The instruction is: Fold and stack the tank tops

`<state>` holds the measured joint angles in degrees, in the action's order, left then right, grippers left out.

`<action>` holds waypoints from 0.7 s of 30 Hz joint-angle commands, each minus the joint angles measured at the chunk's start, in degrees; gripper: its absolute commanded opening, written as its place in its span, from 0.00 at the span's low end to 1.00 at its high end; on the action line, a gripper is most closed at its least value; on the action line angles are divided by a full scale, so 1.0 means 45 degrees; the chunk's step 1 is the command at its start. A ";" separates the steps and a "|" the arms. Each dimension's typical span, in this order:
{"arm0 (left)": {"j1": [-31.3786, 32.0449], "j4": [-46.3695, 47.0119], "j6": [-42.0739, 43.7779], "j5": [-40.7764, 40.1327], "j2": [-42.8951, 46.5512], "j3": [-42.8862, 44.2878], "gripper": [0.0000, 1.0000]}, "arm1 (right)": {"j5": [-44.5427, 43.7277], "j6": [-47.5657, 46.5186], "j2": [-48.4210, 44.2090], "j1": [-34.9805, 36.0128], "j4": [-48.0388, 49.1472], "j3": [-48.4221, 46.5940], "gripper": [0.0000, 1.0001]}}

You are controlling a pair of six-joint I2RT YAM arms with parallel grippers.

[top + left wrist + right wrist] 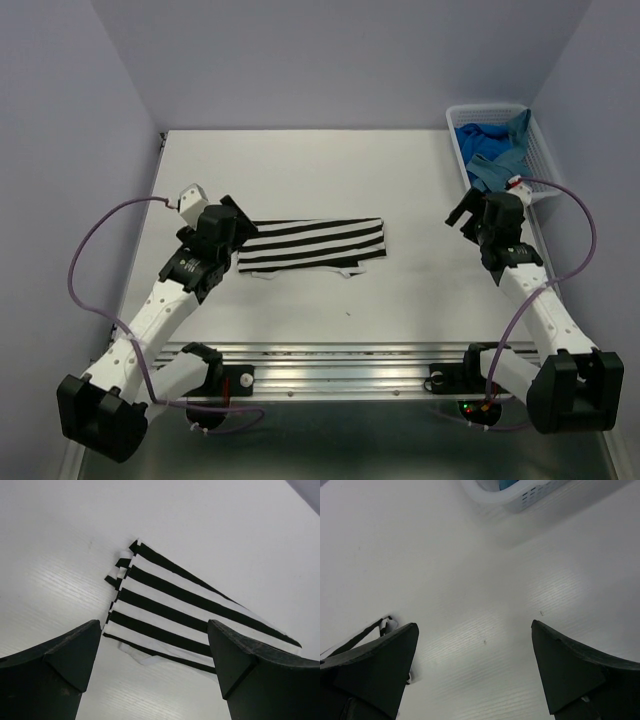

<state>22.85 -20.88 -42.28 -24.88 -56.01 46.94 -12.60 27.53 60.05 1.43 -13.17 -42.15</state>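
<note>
**Striped top folded on table, two blue ones in basket, both claws empty**

Left gripper (155,645) fingers fill the bottom of its wrist view, spread wide with nothing between them. It hovers well above the left end of the striped tank top (175,615). Right gripper (475,645) is also spread wide and empty, over bare table (300,180) near the right edge.

Striped tank top (315,243) lies flat as a folded rectangle, left of the table's middle and somewhat toward the near edge. Its left end shows stacked layer edges, slightly uneven. A bit of white fabric pokes out along the near side.

The blue tank tops (488,150) are heaped in the white lattice basket (538,140) at the far right corner. The teal and royal shades are tangled, so I cannot tell which is on top.

Handling, as a guess:
- Fabric is light, limp knit with no stiffness, so it will sag and drape from any pinch.
- It probably slides easily on the smooth table.
- On the folded one, pinch through all layers at a corner or the layers will split.
- For the basket pile, grab a raised fold on top and lift high to clear the rim. The lattice wall may snag a strap.

Room to move:
- The far half of the table is bare.
- A wide gap lies between the striped top and the right edge, enough to spread the next top.
- Metal rail (340,355) runs along the near edge, so keep cloth off it.
</note>
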 commanded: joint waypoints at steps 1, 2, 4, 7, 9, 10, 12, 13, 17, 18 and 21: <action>-0.0078 0.1259 -0.0370 -0.1735 0.1194 -0.0798 0.99 | -0.0969 0.0366 0.0150 -0.0025 0.1090 0.0090 1.00; -0.0078 0.1649 -0.0312 -0.1832 0.1680 -0.0976 0.99 | -0.0931 0.0444 0.0209 -0.0025 0.1129 0.0090 1.00; -0.0078 0.1944 -0.0292 -0.1911 0.2151 -0.1462 0.99 | -0.0911 0.0562 0.0152 -0.0025 0.1323 0.0109 1.00; -0.0078 0.2685 -0.0057 -0.1718 0.3204 -0.2187 0.99 | 0.0021 0.0485 -0.0219 -0.0025 0.2143 0.0614 1.00; -0.0078 0.2727 -0.0270 -0.1541 0.3422 -0.2480 0.99 | 0.1328 0.0154 -0.0453 -0.0025 0.2884 0.1064 1.00; -0.0078 0.2746 -0.0311 -0.1386 0.3462 -0.2713 0.99 | 0.2205 0.0113 -0.0628 -0.0025 0.4202 0.1337 1.00; -0.0078 0.2456 -0.0408 -0.0937 0.3326 -0.2949 0.99 | 0.5076 0.0404 -0.0592 -0.0025 0.5382 0.2038 1.00; -0.0078 0.2299 -0.0621 -0.0645 0.3055 -0.2989 0.99 | 0.6748 0.0522 -0.0204 -0.0025 0.6141 0.2101 1.00; -0.0078 0.1478 -0.1053 0.0194 0.2235 -0.3028 0.99 | 0.6344 -0.1147 0.1395 0.3336 0.5020 0.0913 1.00; -0.0078 0.1419 -0.1092 0.0352 0.2077 -0.3048 0.99 | 0.5775 -0.1582 0.1769 0.4243 0.4494 0.0407 1.00; -0.0117 0.1341 -0.1209 0.0939 0.1646 -0.3126 0.99 | 0.4482 -0.2231 0.3389 0.6451 0.3673 -0.0338 1.00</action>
<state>22.74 -13.87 -46.13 -23.88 -47.62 34.02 9.45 23.62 70.24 20.99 4.73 -38.74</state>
